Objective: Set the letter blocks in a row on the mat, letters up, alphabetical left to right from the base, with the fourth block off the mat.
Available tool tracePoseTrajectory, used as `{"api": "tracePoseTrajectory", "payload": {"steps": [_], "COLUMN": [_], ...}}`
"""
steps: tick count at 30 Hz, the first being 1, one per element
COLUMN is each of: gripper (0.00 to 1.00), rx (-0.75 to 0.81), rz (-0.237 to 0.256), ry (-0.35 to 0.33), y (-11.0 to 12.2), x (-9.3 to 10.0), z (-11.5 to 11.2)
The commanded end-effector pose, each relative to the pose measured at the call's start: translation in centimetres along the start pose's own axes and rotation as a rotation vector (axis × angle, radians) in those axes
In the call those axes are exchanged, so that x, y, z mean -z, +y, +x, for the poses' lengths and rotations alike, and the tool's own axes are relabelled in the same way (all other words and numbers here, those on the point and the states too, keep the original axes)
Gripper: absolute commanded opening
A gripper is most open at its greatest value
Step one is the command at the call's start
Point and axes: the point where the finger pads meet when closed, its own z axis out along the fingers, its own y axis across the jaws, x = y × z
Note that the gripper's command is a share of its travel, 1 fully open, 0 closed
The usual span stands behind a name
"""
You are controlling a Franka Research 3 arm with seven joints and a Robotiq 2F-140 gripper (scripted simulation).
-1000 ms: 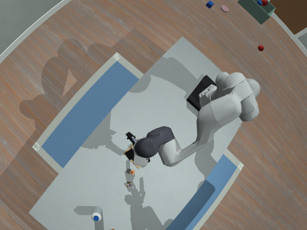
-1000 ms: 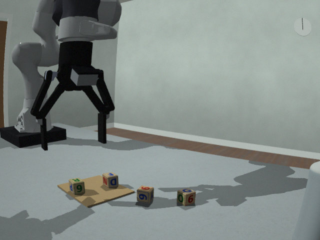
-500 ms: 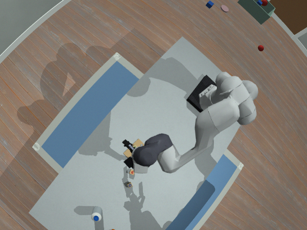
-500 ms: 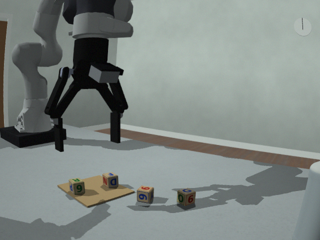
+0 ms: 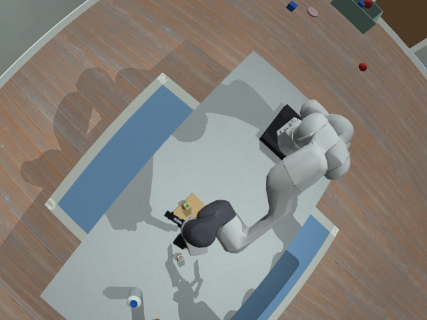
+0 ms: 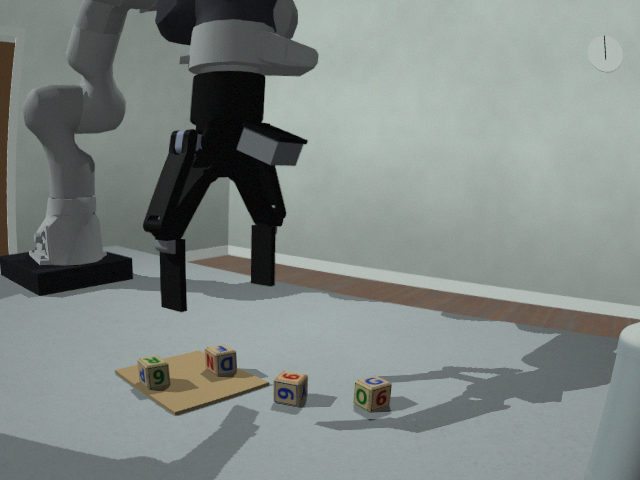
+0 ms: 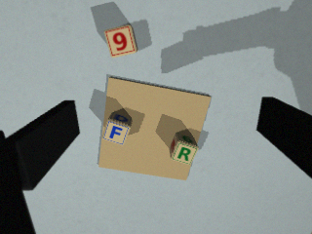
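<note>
A tan mat (image 7: 153, 129) lies on the grey surface and also shows in the side view (image 6: 191, 379). On it stand the F block (image 7: 116, 132) and the R block (image 7: 184, 153), apart from each other; the side view shows the F block (image 6: 220, 360) and the R block (image 6: 153, 372). The block with 9 on top (image 7: 121, 41) sits off the mat, just past its edge (image 6: 290, 388). The G block (image 6: 372, 394) (image 5: 180, 257) stands farther off the mat. My gripper (image 6: 217, 279) hangs open and empty high above the mat.
A white cylinder with a blue top (image 5: 134, 299) stands near the table's edge. The robot base (image 6: 64, 258) is behind the mat. Blue panels (image 5: 124, 155) flank the grey surface.
</note>
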Motion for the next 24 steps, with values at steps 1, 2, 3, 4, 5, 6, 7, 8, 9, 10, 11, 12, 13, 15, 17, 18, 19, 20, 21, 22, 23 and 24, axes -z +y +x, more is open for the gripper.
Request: {"api": "tracePoseTrajectory", "payload": {"steps": [1, 2, 3, 4, 5, 6, 7, 8, 9, 10, 11, 12, 13, 15, 17, 18, 19, 20, 21, 22, 23, 24], "gripper": [1.00, 1.00, 1.00, 1.00, 1.00, 1.00, 1.00, 1.00, 1.00, 1.00, 1.00, 1.00, 1.00, 1.00, 1.00, 1.00, 1.00, 1.00, 1.00, 1.00, 1.00, 1.00], "rx": [0.138, 0.154, 0.170, 0.187, 0.204, 0.221, 0.221, 0.221, 0.265, 0.280, 0.296, 0.312, 0.327, 0.361, 0.393, 0.410, 0.426, 0.443, 0.459, 0.475, 0.491, 0.491], "rz": [0.007, 0.007, 0.007, 0.007, 0.007, 0.007, 0.007, 0.007, 0.007, 0.007, 0.007, 0.007, 0.007, 0.007, 0.007, 0.008, 0.008, 0.008, 0.008, 0.008, 0.008, 0.008], "ry": [-0.017, -0.017, -0.017, -0.016, -0.016, -0.016, -0.016, -0.016, -0.016, -0.016, -0.016, -0.016, -0.016, -0.015, -0.015, -0.015, -0.015, -0.014, -0.014, -0.014, -0.014, -0.014], "y": [-0.4, -0.6, -0.7, -0.8, -1.0, -1.1, -1.1, -1.1, -1.5, -1.6, -1.7, -1.9, -2.0, -2.3, -2.6, -2.7, -2.9, -3.0, -3.2, -3.3, -3.4, -3.4], "x": [0.0, 0.0, 0.0, 0.0, 0.0, 0.0, 0.0, 0.0, 0.0, 0.0, 0.0, 0.0, 0.0, 0.0, -0.1, -0.1, -0.1, -0.1, -0.1, -0.1, -0.1, -0.1], "z": [0.6, 0.8, 1.1, 1.4, 1.7, 2.0, 2.0, 2.0, 2.7, 2.9, 3.2, 3.5, 3.7, 4.2, 4.7, 5.0, 5.2, 5.5, 5.7, 6.0, 6.2, 6.2]}}
